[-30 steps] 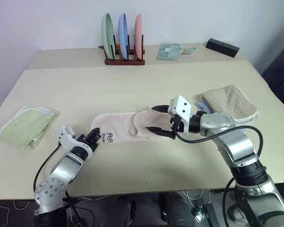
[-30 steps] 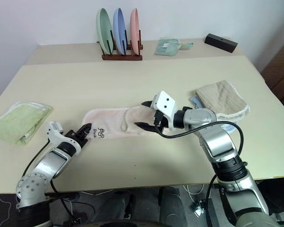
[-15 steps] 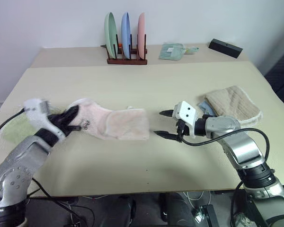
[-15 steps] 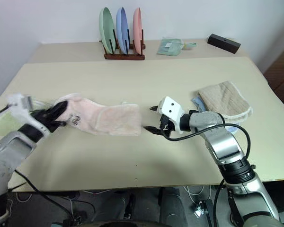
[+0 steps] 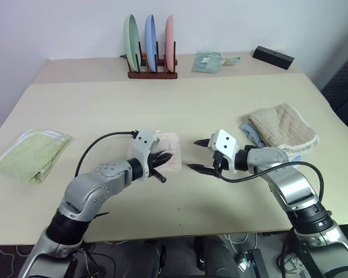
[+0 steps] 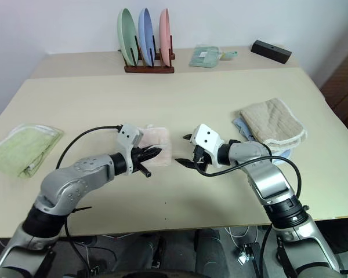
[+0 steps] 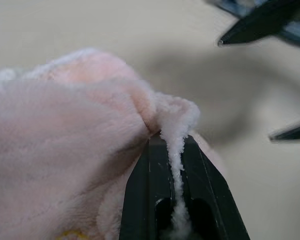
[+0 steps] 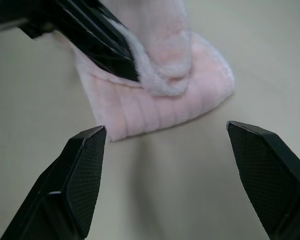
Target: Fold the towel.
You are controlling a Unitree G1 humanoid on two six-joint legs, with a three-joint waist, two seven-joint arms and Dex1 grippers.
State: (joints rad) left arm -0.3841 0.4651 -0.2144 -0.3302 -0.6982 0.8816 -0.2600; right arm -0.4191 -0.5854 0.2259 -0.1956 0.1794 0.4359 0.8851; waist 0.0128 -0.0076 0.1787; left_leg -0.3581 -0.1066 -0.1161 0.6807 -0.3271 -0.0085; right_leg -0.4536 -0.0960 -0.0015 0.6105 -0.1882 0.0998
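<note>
The pale pink towel (image 5: 169, 149) lies doubled over near the table's middle, its carried end resting on the lower layer. My left gripper (image 5: 164, 160) is shut on the cream edge of that upper layer; the left wrist view has the trim (image 7: 179, 125) pinched between the black fingers (image 7: 202, 200). My right gripper (image 5: 195, 154) hovers open just right of the towel, nothing between its fingers, which point at the folded end. From the right wrist view, the towel (image 8: 190, 75) lies ahead of the open fingertips (image 8: 87, 170), with the left gripper's fingers (image 8: 97, 45) on it.
A folded light green towel (image 5: 32, 153) lies at the left edge. A beige waffle towel (image 5: 284, 130) sits on a blue cloth at the right. At the back stand a plate rack (image 5: 152, 55), a small green cloth (image 5: 207, 61) and a black box (image 5: 272, 56).
My left gripper swept the towel's left end up and over to the right, laying it on the right half. My right gripper sank slightly and stayed open.
</note>
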